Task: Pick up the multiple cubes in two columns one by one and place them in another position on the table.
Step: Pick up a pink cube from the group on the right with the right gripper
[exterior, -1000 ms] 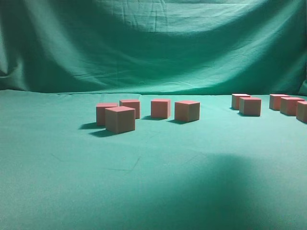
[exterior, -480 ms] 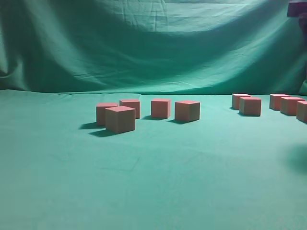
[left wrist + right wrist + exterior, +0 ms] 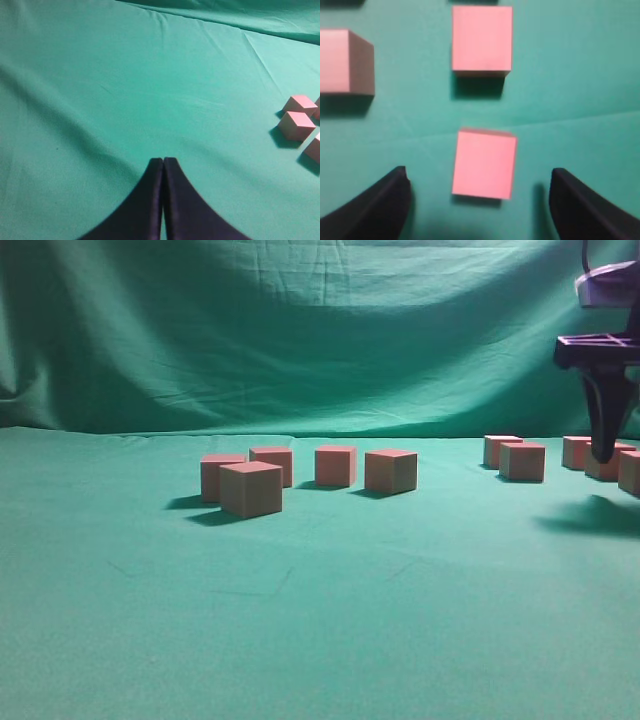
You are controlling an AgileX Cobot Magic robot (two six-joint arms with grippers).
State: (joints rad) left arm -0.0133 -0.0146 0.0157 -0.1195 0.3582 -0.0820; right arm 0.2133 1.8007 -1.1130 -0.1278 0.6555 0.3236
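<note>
- Right gripper (image 3: 608,455) hangs at the far right of the exterior view, fingers pointing down over the right-hand bunch of cubes; its dark shadow lies on the table (image 3: 320,640) just in front of it
- From the right wrist view the right gripper (image 3: 479,192) stands wide open, holding nothing; one black finger (image 3: 380,200) sits low left, the other low right, both clear of any cube
- Square between those fingers lies a pink cube (image 3: 484,162), flat on the cloth, a gap of green on either side (no contact that I can see)
- Straight ahead of the gripper, past that one, sits a second cube (image 3: 482,39); off to the left of it a third cube (image 3: 345,61), well apart from the left finger
- In the exterior view the right-hand cubes (image 3: 521,461) stand in short rows around and behind the gripper; the gripper hides part of one of them
- Far off to the gripper's left, mid-table, a loose cluster of five cubes (image 3: 250,488); four in a rough row, one nearer the camera
- Left gripper (image 3: 163,165) is closed tight, fingertips pressed together, empty; it hovers over bare green cloth
- A few cubes (image 3: 297,124) show well ahead and to the right of the left gripper, at the frame edge; none near its tips
- Wrinkled green backdrop (image 3: 300,330) hangs behind the table
</note>
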